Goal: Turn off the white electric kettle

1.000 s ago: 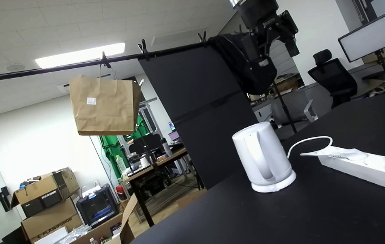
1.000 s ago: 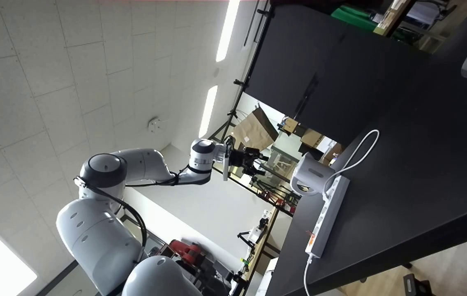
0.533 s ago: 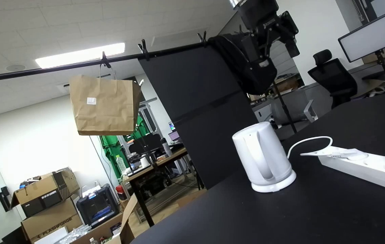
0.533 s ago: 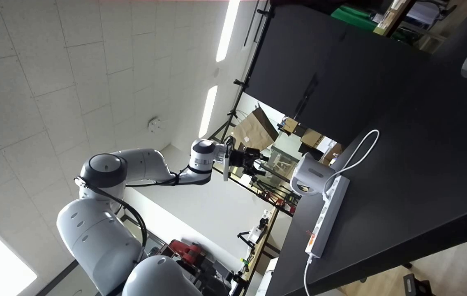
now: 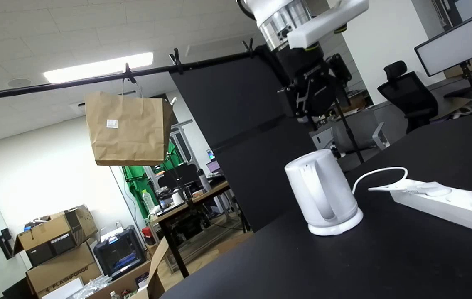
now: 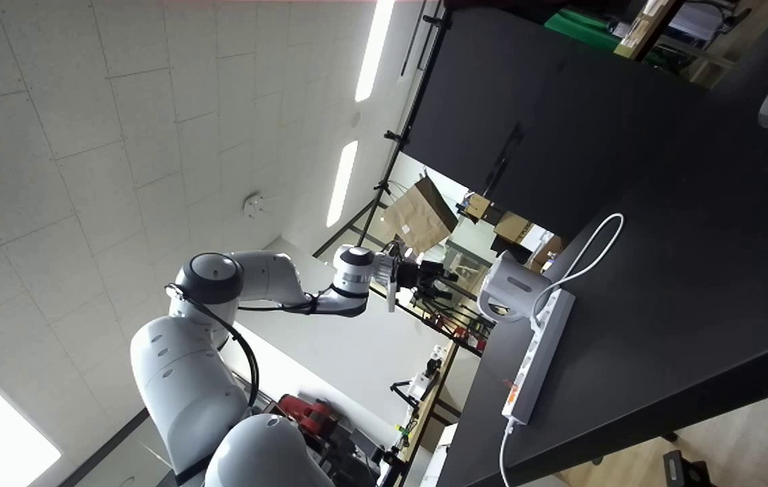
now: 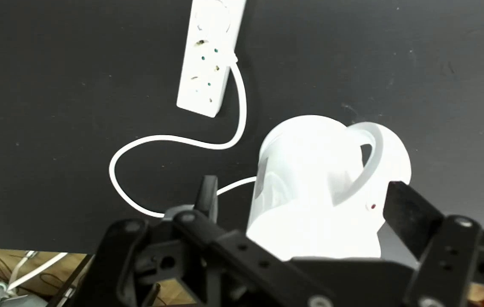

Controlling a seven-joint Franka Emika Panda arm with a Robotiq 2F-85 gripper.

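Observation:
The white electric kettle [image 5: 331, 187] stands upright on its round base on the black table [image 5: 310, 265]. It also shows in an exterior view [image 6: 514, 284] and in the wrist view [image 7: 306, 162], where its handle [image 7: 376, 157] curves to the right and a small red dot [image 7: 372, 206] shows near the base. My gripper [image 5: 321, 110] hangs above the kettle, apart from it, in both exterior views [image 6: 450, 286]. In the wrist view my gripper [image 7: 303, 189] is open, with its fingers spread wide and the kettle seen between them. Nothing is held.
A long white power strip [image 5: 452, 203] lies beside the kettle and also shows in the wrist view [image 7: 208, 59]. The kettle's white cord [image 7: 174, 138] loops between them on the table. A black curtain [image 5: 256, 137] and a hanging paper bag [image 5: 128, 133] are behind.
My gripper has moved down and closer to the kettle, and it has turned in an exterior view. The arm has shifted the same way. The kettle, cord and power strip have not moved.

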